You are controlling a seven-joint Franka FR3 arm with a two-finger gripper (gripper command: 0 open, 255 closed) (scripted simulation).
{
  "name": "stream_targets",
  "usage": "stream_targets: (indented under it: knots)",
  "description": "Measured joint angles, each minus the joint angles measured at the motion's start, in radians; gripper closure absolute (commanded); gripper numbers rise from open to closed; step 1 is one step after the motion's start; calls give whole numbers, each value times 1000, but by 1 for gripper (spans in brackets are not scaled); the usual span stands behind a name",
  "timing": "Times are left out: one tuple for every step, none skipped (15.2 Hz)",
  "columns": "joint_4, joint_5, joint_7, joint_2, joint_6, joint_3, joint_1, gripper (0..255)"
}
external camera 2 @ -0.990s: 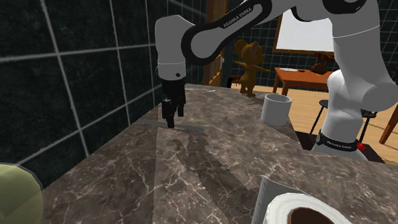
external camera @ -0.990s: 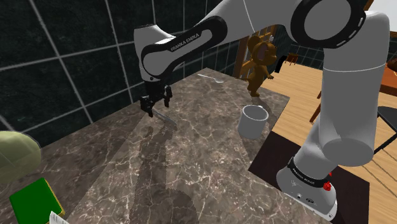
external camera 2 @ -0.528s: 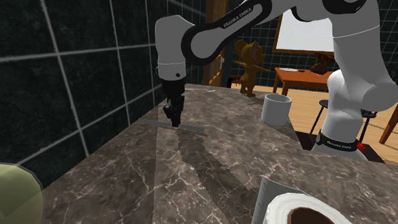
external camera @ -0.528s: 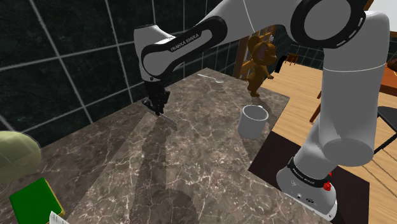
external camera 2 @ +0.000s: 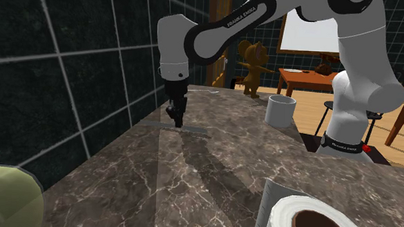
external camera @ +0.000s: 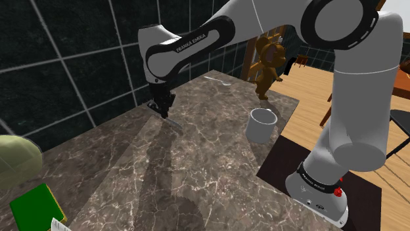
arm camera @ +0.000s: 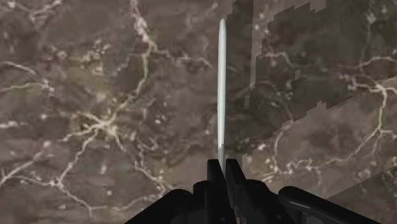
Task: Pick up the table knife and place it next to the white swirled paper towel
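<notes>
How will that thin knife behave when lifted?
Probably stiff: the knife runs straight out from the gripper. Clasped near the middle, its long free length may tilt or slip. Flat and thin, it shouldn't roll.

The scene is dim: the dark tiled wall takes little light, while the wooden floor beyond looks warm and bright. The evenly lit white arm throws a broad, soft shadow across the marble countertop. In the wrist view the shadow's edge is blocky, and the table knife gleams pale.
</notes>
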Motion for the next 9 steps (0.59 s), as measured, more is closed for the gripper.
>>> stream_targets:
  knots:
    - [3,1,0,-4,-7,1,0,255]
    - [6,2,0,-10,-15,2,0,255]
    - [10,4,0,-17,-27,3,0,255]
    - [19,5,-2,-20,-38,3,-1,255]
    - [23,7,-4,-27,-49,3,-2,255]
    - [28,8,-4,-33,-60,4,-2,255]
    - [35,10,-5,-37,-72,4,-3,255]
    - [40,11,-5,-44,-83,5,-3,255]
    - [54,11,-5,-44,-96,5,-2,255]
